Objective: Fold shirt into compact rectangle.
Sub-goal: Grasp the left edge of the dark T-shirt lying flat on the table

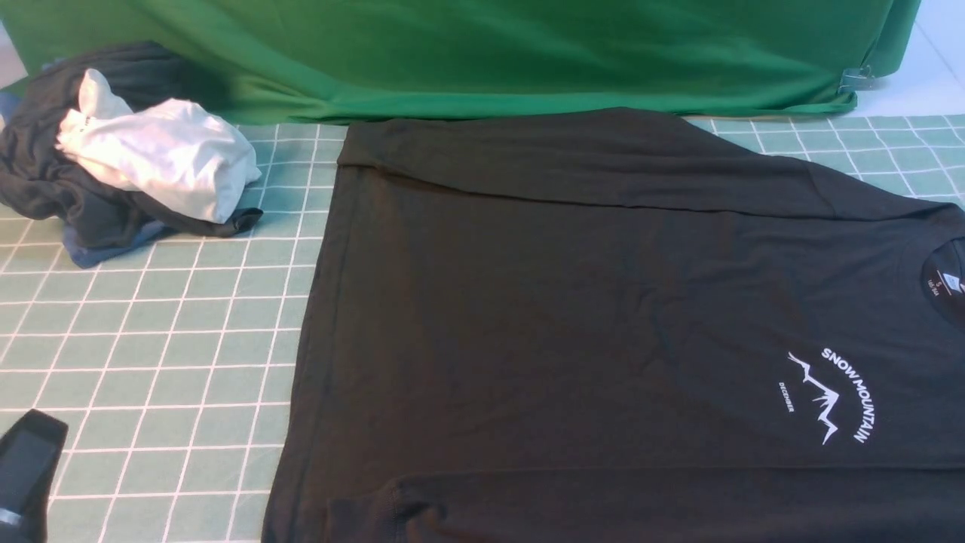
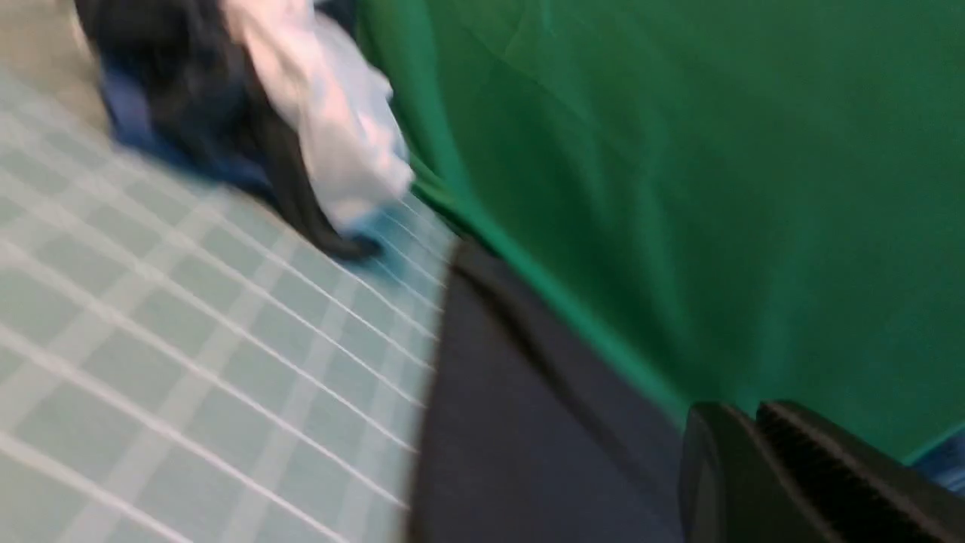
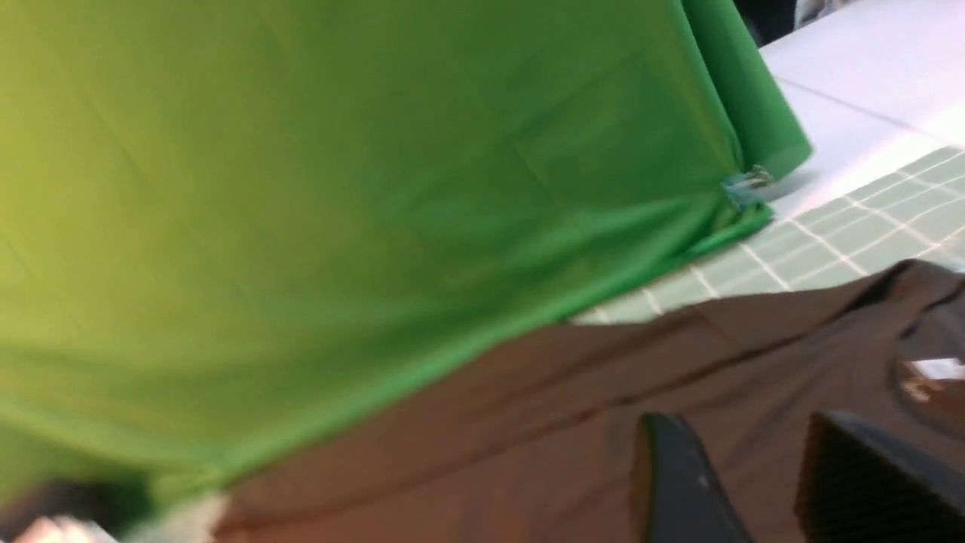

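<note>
The front view is sharp and lit softly and evenly. The large black T-shirt (image 1: 573, 302) stays dark, its creases faint. Both wrist views are smeared by motion blur. In the right wrist view the bright green backdrop cloth (image 3: 301, 188) washes out yellowish and the shirt reads brownish.

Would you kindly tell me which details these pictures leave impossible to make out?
- Front view: the shirt runs past the right and bottom edges, which cut off its collar side and near hem.
- Front view: the neck label has print too small to read.
- Front view: the heap of clothes overlaps itself, hiding the garment count; the left wrist view blurs it.
- Right wrist view: the right pincer is blurred; the front view misses it.
</note>
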Tool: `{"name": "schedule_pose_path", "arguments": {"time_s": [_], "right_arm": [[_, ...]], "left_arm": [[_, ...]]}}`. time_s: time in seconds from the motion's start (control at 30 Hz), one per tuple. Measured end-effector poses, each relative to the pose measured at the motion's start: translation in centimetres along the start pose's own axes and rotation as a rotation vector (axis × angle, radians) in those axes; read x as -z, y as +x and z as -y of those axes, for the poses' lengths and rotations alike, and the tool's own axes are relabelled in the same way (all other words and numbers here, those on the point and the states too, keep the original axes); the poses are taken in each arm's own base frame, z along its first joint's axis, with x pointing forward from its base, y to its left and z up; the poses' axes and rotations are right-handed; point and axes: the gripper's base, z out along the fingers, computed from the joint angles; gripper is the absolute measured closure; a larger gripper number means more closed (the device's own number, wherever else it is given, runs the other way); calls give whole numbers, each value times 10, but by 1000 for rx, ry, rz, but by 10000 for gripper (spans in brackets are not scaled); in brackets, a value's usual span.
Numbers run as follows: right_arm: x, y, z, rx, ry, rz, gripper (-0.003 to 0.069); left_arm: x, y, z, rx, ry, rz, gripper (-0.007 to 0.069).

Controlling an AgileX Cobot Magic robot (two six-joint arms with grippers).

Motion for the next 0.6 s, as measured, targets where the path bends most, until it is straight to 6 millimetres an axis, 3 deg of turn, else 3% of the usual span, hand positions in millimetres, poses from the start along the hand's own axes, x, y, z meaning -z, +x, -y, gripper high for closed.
{"name": "schedule_pose_path", "arguments": {"time_s": [0.07, 0.2, 0.3, 0.4, 0.47, 0.53, 0.6], "right_arm": [[0, -1, 0, -26, -3, 7, 417], [0, -4, -2, -44, -24, 47, 418], [4, -24, -12, -34, -121, 241, 453], [12, -58, -35, 9, -189, 358, 510], [17, -76, -48, 51, -208, 397, 531], [23, -111, -74, 179, -195, 386, 594], [28, -145, -103, 351, -150, 268, 629]], "left_arm": [[0, 0, 1, 96, 8, -1, 610], [0, -2, 2, 124, 19, 23, 610], [3, -19, 9, 328, 107, 182, 610], [16, -49, 48, 261, 245, 278, 610], [22, -57, 63, 205, 273, 278, 610], [34, -77, 104, 36, 266, 202, 610], [33, -89, 129, -135, 159, 72, 610]]}}
